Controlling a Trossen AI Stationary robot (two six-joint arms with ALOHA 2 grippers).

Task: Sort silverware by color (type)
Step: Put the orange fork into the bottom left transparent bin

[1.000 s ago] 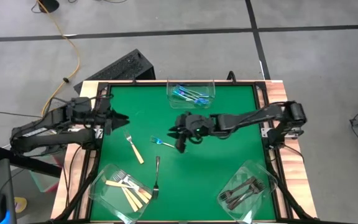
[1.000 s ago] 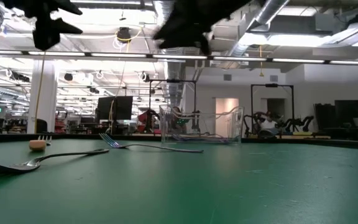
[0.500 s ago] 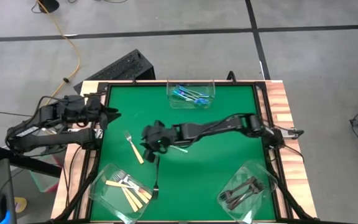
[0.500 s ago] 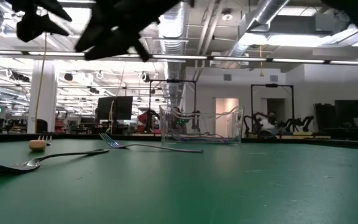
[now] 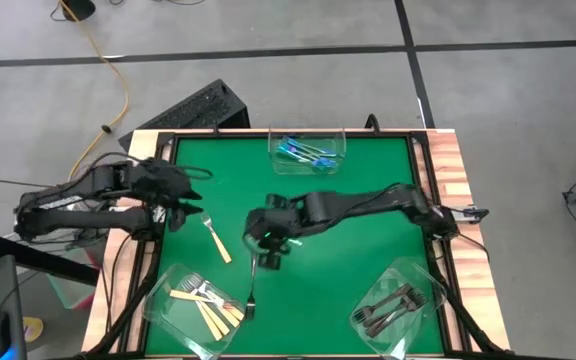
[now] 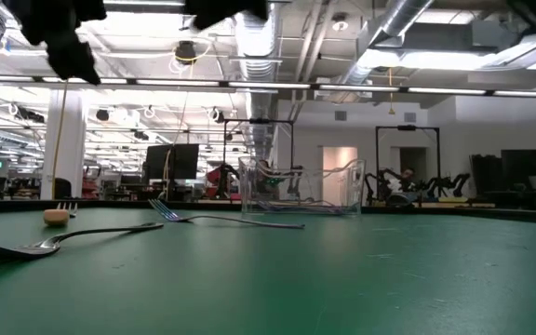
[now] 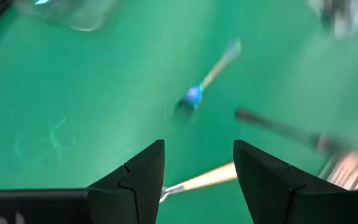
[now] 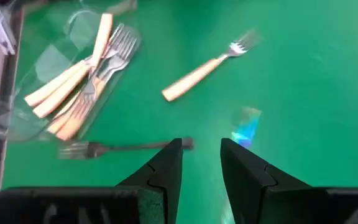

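Note:
Three forks lie loose on the green mat. One is tan-handled [image 5: 215, 238], one dark grey [image 5: 252, 285], and one blue-handled [image 8: 246, 127]; in the high view my right arm mostly covers the blue one. My right gripper [image 5: 266, 255] hovers open above the mat, between the blue fork and the dark fork's handle end [image 8: 188, 144]. My left gripper [image 5: 196, 200] stands open near the table's left edge, above and apart from the tan fork's tines. In the left wrist view the gap between the left fingers [image 7: 197, 168] holds nothing.
Three clear tubs stand on the mat. The one at the far middle [image 5: 308, 150] holds blue forks. The near left one [image 5: 198, 300] holds tan forks, and the near right one [image 5: 396, 305] holds dark forks. A black frame [image 5: 448, 160] rims the mat.
My right gripper has swept from the table's middle toward the left edge, then come back a little and nearer the front, tipping downward; it now hangs over the blue fork. My left gripper drew back toward the left edge, returned, and rolled. The forks have stayed put.

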